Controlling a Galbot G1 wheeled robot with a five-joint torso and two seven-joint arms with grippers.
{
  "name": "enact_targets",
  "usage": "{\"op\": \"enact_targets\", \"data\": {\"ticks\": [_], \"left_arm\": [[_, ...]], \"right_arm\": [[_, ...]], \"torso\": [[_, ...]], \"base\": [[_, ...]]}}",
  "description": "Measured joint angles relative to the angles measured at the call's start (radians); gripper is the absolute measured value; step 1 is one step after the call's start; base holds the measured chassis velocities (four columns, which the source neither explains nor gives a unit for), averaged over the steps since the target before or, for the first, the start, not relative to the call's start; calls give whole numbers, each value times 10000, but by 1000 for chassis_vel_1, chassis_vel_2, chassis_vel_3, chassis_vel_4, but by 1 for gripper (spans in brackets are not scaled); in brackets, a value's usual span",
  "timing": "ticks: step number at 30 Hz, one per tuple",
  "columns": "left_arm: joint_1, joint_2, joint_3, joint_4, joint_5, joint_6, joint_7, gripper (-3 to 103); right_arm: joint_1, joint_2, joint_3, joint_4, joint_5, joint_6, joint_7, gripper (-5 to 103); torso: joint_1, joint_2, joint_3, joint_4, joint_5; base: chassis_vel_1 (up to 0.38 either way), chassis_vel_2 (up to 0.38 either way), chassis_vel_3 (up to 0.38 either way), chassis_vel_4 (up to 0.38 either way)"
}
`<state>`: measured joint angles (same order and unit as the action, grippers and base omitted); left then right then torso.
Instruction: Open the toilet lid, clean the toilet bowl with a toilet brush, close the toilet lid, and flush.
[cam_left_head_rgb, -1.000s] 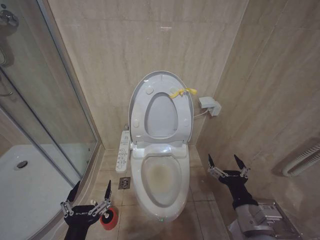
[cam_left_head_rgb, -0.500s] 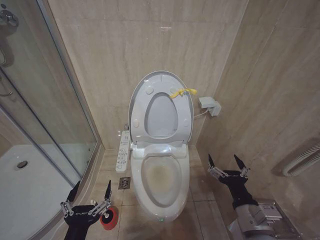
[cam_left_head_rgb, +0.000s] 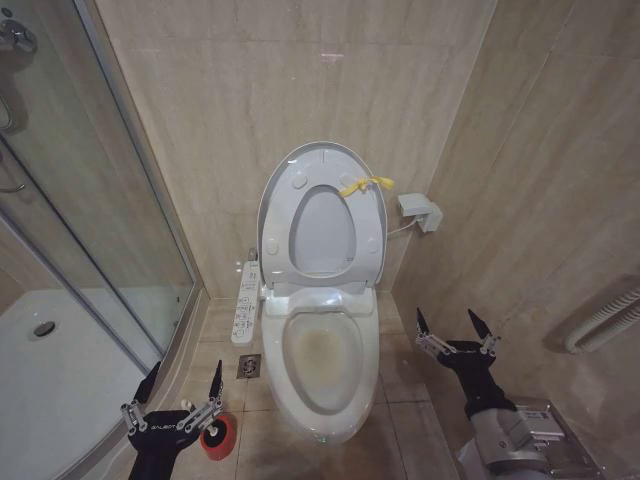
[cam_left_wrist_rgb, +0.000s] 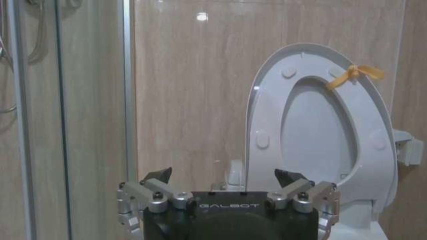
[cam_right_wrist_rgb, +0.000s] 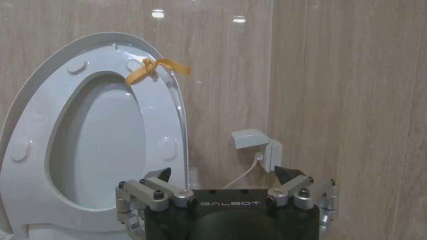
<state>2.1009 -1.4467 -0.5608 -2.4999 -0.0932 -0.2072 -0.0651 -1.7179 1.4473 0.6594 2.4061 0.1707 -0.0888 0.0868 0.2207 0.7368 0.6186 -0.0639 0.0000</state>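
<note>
The toilet lid (cam_left_head_rgb: 322, 152) stands upright against the back wall, and the ring seat (cam_left_head_rgb: 283, 220) is raised against it, a yellow strap tied around the seat. Below, the toilet bowl (cam_left_head_rgb: 322, 352) is uncovered and shows a yellowish stain. A red holder (cam_left_head_rgb: 219, 436) stands on the floor left of the bowl, partly hidden by my left gripper (cam_left_head_rgb: 184, 374), which hangs open just above it; the toilet brush itself is hidden. My right gripper (cam_left_head_rgb: 446, 320) is open beside the bowl's right side. The wrist views show the lid (cam_left_wrist_rgb: 313, 135) (cam_right_wrist_rgb: 100, 145) beyond each open gripper (cam_left_wrist_rgb: 222, 175) (cam_right_wrist_rgb: 223, 172).
A glass shower screen (cam_left_head_rgb: 95, 200) and white shower tray (cam_left_head_rgb: 50, 380) take up the left. A control panel (cam_left_head_rgb: 246, 300) sticks out at the toilet's left, with a floor drain (cam_left_head_rgb: 249, 366) below. A wall box (cam_left_head_rgb: 420, 212) and pipes (cam_left_head_rgb: 605, 320) are on the right.
</note>
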Motion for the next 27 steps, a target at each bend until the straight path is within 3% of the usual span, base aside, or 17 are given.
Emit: {"op": "enact_targets", "data": {"ticks": [7, 10, 11, 15, 20, 27], "left_arm": [[0, 0, 0, 0, 0, 0, 0, 100], [0, 0, 1, 0, 0, 0, 0, 100], [0, 0, 1, 0, 0, 0, 0, 100], [0, 1, 0, 0, 0, 0, 0, 100], [-1, 0, -1, 0, 0, 0, 0, 100], [-1, 0, 0, -1, 0, 0, 0, 100]], "right_arm": [[64, -14, 0, 9, 44, -117, -16, 100], [579, -150, 0, 146, 597, -1068, -223, 100], [579, -150, 0, 146, 597, -1068, -223, 100], [1428, -383, 0, 399, 1504, -2633, -584, 100], [2074, -745, 203, 285, 2106, -2603, -215, 100], [2669, -967, 262, -161, 2201, -2358, 113, 100]], "torso": [[0, 0, 0, -1, 0], [0, 0, 0, 1, 0], [0, 0, 0, 1, 0], [1, 0, 0, 4, 0], [2, 0, 0, 2, 2], [2, 0, 0, -1, 0]], "base": [[0, 0, 0, 0], [0, 0, 0, 0], [0, 0, 0, 0], [0, 0, 0, 0], [0, 0, 0, 0], [0, 0, 0, 0]]}}
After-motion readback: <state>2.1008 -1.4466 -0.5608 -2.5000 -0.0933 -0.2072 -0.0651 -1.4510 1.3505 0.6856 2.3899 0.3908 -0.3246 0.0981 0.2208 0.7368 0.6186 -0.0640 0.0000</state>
